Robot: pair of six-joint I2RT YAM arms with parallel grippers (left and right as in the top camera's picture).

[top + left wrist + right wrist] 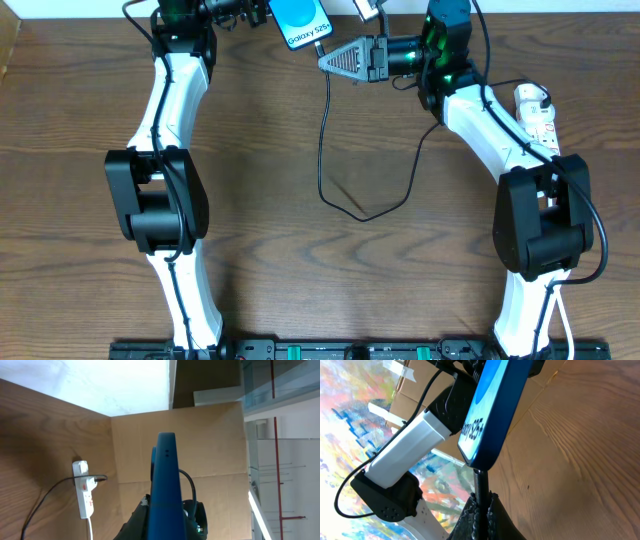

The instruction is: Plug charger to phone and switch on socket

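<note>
The phone (303, 22), blue screen with "Galaxy S25+" text, is held up at the table's far edge by my left gripper (262, 12), which is shut on it; in the left wrist view its blue edge (165, 490) rises from the jaws. My right gripper (327, 60) is shut on the charger's connector end (481, 491), whose tip meets the phone's bottom edge (492, 420). The black cable (322, 150) loops down over the table and back up to the right. The white socket (534, 108) lies at the right, also in the left wrist view (84, 491), with a black plug in it.
The socket's white cord (90, 527) runs toward the near edge. A cardboard panel (210, 445) stands at each end of the table. Both arms' bases sit at the near edge.
</note>
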